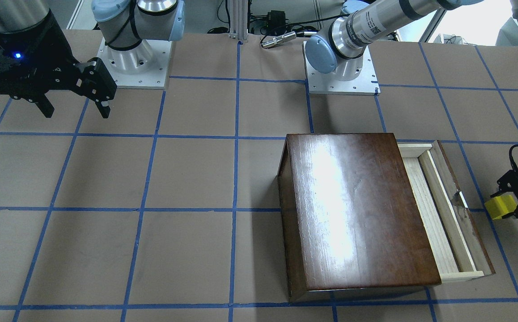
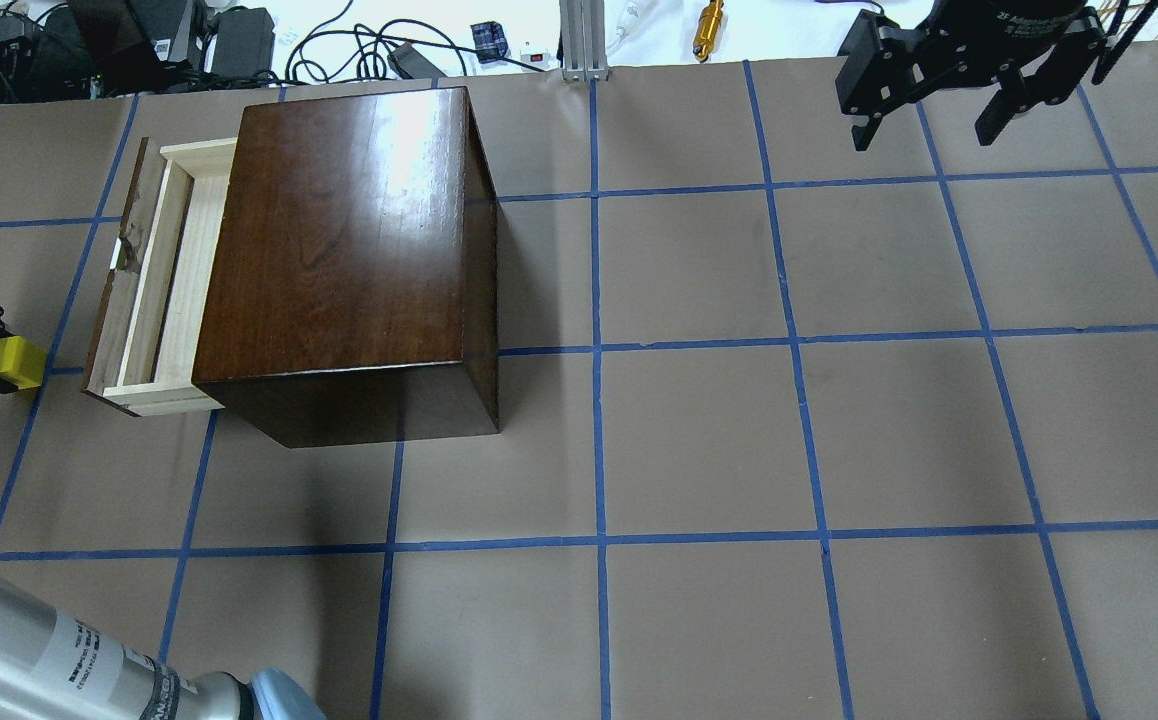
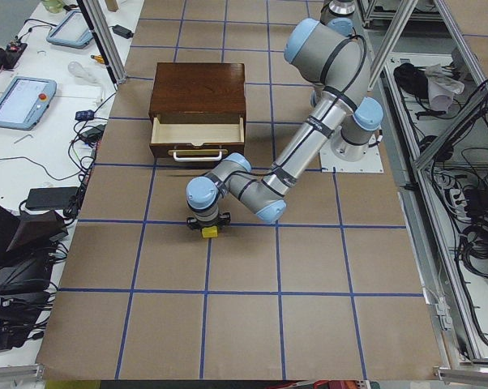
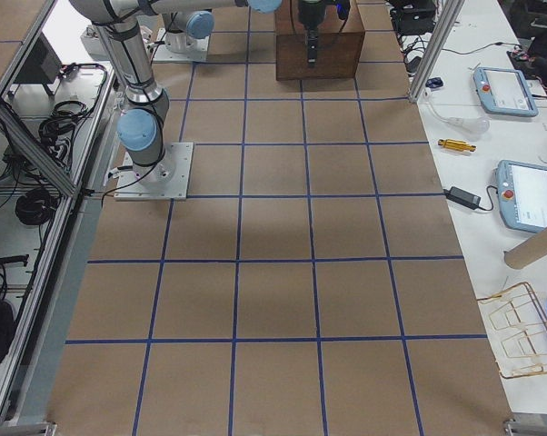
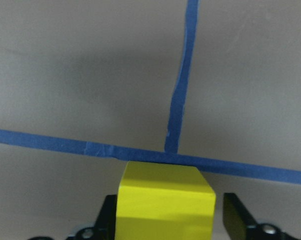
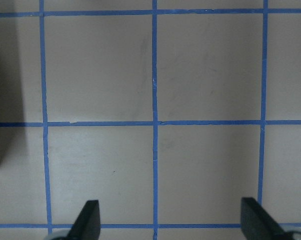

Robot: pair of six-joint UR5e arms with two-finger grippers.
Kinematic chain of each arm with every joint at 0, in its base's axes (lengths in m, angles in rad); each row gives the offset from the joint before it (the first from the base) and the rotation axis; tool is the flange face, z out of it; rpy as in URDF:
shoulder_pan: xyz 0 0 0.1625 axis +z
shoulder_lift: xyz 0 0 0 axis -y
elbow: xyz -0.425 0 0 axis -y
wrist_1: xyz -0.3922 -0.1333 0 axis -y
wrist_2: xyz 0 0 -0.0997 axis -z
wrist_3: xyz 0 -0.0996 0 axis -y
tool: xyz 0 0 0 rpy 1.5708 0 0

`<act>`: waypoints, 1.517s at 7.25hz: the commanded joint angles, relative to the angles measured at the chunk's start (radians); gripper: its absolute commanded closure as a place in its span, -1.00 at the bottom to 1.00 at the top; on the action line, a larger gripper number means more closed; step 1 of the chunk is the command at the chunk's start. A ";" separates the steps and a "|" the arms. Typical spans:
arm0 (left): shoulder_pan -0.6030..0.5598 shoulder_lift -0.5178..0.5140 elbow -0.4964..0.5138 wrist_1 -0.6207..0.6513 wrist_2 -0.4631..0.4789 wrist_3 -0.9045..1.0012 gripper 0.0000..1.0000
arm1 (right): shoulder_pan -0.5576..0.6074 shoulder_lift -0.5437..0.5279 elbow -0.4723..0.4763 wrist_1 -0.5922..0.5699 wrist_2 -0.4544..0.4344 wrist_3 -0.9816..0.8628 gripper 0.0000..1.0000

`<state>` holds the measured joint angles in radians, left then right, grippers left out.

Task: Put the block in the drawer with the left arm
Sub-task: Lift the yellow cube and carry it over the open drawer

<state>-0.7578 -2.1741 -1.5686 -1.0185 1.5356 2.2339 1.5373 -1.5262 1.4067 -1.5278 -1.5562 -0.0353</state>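
Block: you will find the yellow block (image 2: 17, 362) outside the drawer (image 2: 174, 280). It sits low over the table (image 2: 699, 440) on the robot's left side, near the front panel (image 2: 117, 300) but apart from it, opposite that panel's robot-side end.
Block axis: it is a cube, so you have no long axis to read. In the left wrist view its far edge lies along a tape line, just short of a tape crossing (image 5: 173, 152).
Drawer: it stands partly out of the dark box (image 2: 349, 240), and its pale floor is open to view.
Drawer axis: the long side runs from the robot's side to the far side of the table. The front panel and its handle (image 3: 197, 152) face the robot's left, toward the block.
Left gripper: the left gripper (image 5: 170, 220), at the end of the left arm (image 3: 293, 154), has one finger on each side of the block. One finger meets the block, but a thin gap seems to show at the other, so the grip is not made yet.
Right gripper: the right gripper (image 2: 921, 138) has its jaws spread wide and carries nothing. It hangs over the far right of the table, well apart from the box.
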 commanded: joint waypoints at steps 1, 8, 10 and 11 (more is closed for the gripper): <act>0.000 -0.001 0.001 0.000 0.000 0.001 -0.02 | 0.001 0.000 0.000 0.000 -0.001 0.000 -1.00; -0.002 0.040 0.027 -0.014 0.006 -0.005 0.92 | 0.001 0.001 0.000 0.000 -0.001 0.000 -1.00; -0.029 0.092 0.097 -0.113 0.002 -0.008 0.96 | 0.001 0.000 0.000 0.000 -0.001 0.000 -1.00; -0.073 0.126 0.125 -0.156 0.004 -0.019 0.96 | 0.001 0.001 0.000 0.000 -0.001 0.000 -1.00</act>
<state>-0.7910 -2.0871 -1.4815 -1.1177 1.5392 2.2244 1.5385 -1.5257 1.4067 -1.5278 -1.5570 -0.0353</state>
